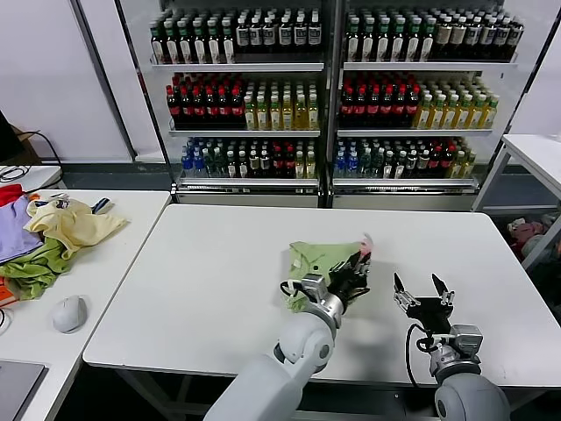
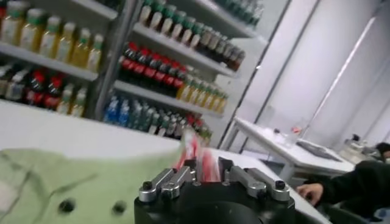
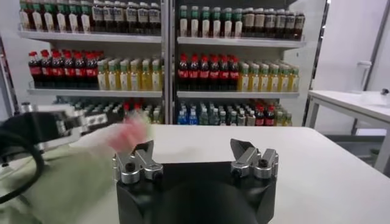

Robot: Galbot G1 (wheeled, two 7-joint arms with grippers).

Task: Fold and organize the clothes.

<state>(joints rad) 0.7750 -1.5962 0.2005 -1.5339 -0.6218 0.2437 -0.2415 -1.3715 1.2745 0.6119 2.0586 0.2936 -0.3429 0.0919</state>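
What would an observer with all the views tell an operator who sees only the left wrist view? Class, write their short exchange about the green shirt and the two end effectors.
Operator: I see green cloth at my fingers. How does the whole shirt lie?
Observer: The light green polo shirt is folded into a rough rectangle near the middle of the white table, with the left end effector gripping its right side.
Operator: Where is the other arm?
Observer: The right end effector is open and empty over the table, to the right of the shirt and apart from it.
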